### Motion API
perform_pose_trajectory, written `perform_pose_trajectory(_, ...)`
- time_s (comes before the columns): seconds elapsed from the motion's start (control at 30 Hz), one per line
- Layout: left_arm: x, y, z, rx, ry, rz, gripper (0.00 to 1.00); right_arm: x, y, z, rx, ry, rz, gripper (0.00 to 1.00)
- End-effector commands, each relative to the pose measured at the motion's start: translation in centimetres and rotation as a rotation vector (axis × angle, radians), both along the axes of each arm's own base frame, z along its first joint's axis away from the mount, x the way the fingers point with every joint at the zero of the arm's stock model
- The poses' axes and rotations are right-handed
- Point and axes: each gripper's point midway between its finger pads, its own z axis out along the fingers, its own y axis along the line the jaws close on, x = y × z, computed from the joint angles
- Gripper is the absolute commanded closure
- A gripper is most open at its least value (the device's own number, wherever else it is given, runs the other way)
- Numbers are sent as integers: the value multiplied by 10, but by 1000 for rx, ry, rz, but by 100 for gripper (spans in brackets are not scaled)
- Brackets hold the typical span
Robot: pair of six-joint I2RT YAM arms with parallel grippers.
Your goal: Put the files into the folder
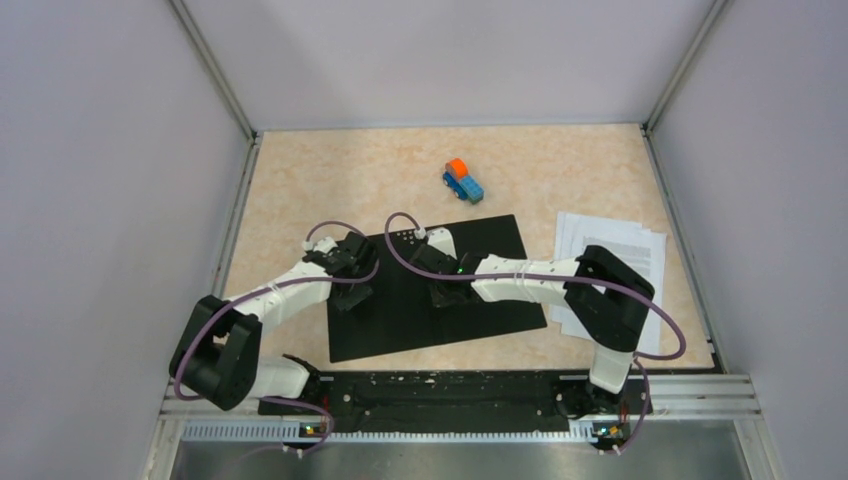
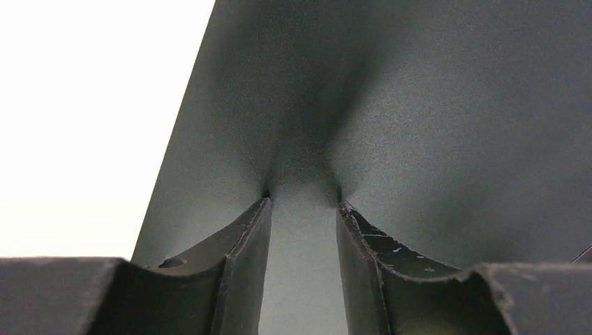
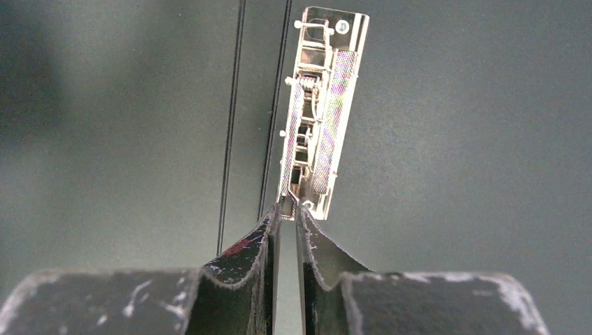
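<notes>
The folder (image 1: pixel 490 300) lies open on the table, black inside up. My left gripper (image 1: pixel 352 292) is open, its fingertips down on the folder's left half (image 2: pixel 419 105) near the left edge; in the left wrist view the gripper (image 2: pixel 304 195) holds nothing. My right gripper (image 1: pixel 444 293) is over the folder's middle. In the right wrist view it (image 3: pixel 287 209) is nearly closed, with the near end of the metal clip strip (image 3: pixel 321 105) between its fingertips. The files (image 1: pixel 625 250), white sheets, lie on the table right of the folder, partly under my right arm.
A small blue-and-orange toy truck (image 1: pixel 463 181) stands behind the folder. Grey walls enclose the table on three sides. The folder's spine creases (image 3: pixel 234 105) run left of the clip. Bright bare table (image 2: pixel 84 105) shows left of the folder's edge.
</notes>
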Motion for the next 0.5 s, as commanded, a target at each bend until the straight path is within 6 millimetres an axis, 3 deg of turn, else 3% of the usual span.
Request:
perform_pose_trajectory(0.0,-5,5,-12,-5,16,31,56,4,14,5,14,-30,6,87)
perform_pose_trajectory(0.2,-7,8,-16,-10,30,41,56,2,9,-3,-9,-26,-2,93)
perform_pose_trajectory(0.47,-9,14,-20,-8,57,58,57,-3,-14,-19,-113,-21,-40,100)
